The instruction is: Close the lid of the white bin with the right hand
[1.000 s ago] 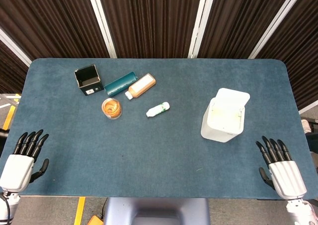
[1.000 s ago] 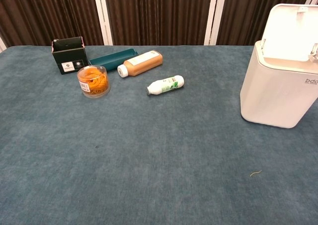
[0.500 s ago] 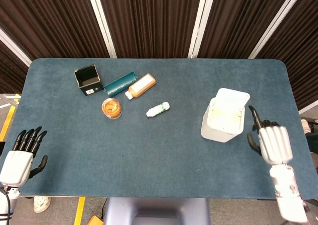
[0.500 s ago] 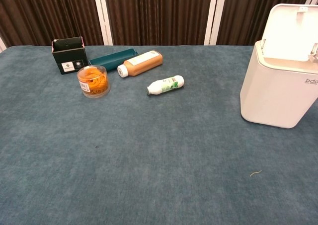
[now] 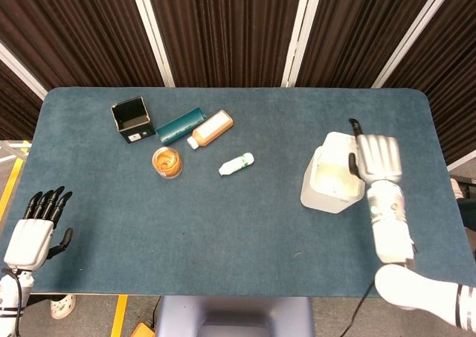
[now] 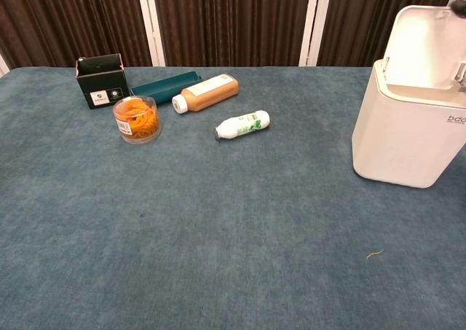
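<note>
From the head view, the white bin (image 5: pixel 332 179) stood right of the table's middle, about midway between its far and near edges, with its lid (image 5: pixel 343 145) raised at the far side. The right hand (image 5: pixel 376 158) was over the bin's right side, beside the lid, its dark fingers (image 5: pixel 355 126) reaching past the lid's far edge; whether they touched the lid could not be told, nor how they were set. The left hand (image 5: pixel 31 233) lay off the near left corner, fingers straight and slightly spread, holding nothing. Toward the far left corner stood a black box (image 5: pixel 132 119), with a teal case (image 5: pixel 179 125) and an orange bottle (image 5: pixel 211 129) lying to its right. A jar of orange contents (image 5: pixel 167 161) stood nearer, and a small white bottle (image 5: pixel 236 164) lay toward the table's middle.

From the chest view, the bin (image 6: pixel 408 130) filled the right edge of the frame, its lid (image 6: pixel 428 46) tilted up and open. A dark fingertip (image 6: pixel 458 8) showed at the lid's top right corner. The box (image 6: pixel 102 80), case (image 6: pixel 164 87), orange bottle (image 6: pixel 206 92), jar (image 6: pixel 136 119) and white bottle (image 6: pixel 242 124) sat along the far left part of the table (image 6: pixel 218 257).
</note>
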`<move>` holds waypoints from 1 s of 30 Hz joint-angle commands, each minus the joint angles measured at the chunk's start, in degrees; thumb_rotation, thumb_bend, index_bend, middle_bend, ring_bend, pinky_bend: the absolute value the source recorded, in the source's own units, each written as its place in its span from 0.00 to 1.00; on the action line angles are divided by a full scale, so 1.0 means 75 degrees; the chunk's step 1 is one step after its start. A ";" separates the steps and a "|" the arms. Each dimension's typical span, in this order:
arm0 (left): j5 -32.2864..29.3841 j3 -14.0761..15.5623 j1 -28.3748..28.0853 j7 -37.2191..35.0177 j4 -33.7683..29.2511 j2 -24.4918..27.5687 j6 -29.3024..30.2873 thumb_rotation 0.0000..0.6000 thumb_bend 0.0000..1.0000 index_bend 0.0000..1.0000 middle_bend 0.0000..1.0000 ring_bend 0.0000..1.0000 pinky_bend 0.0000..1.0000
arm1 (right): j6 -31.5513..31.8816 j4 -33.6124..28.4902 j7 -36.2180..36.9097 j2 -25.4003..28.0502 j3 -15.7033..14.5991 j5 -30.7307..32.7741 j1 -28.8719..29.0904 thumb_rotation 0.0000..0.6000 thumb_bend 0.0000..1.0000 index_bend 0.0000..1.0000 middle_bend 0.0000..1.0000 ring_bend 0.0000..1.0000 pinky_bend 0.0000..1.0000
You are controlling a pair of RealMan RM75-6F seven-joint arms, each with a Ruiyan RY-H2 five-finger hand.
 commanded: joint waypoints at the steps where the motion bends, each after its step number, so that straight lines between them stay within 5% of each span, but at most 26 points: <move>1: -0.0077 -0.0029 -0.0057 -0.0045 0.0039 -0.0011 -0.0100 1.00 0.46 0.00 0.00 0.00 0.01 | -0.0234 0.0323 -0.0315 -0.0038 -0.0095 0.0539 0.0521 1.00 0.60 0.25 1.00 1.00 1.00; 17: -0.0030 0.0068 -0.0162 -0.0296 0.0003 0.0060 -0.0264 1.00 0.46 0.00 0.00 0.00 0.02 | -0.0283 0.0487 -0.0264 0.0295 -0.1026 0.1140 0.1079 1.00 0.60 0.37 1.00 1.00 1.00; 23: 0.0034 0.0120 -0.0184 -0.0290 -0.0031 0.0041 -0.0271 1.00 0.46 0.00 0.00 0.00 0.01 | -0.0119 -0.0210 0.0074 0.0783 -0.1384 0.0623 0.0833 1.00 0.60 0.38 1.00 1.00 1.00; 30: 0.0359 0.0248 -0.0078 -0.0502 -0.0156 0.0176 0.0073 1.00 0.46 0.00 0.00 0.00 0.01 | 0.0528 -0.1398 -0.0255 0.1186 -0.2320 -0.0196 0.0491 1.00 0.60 0.37 1.00 1.00 1.00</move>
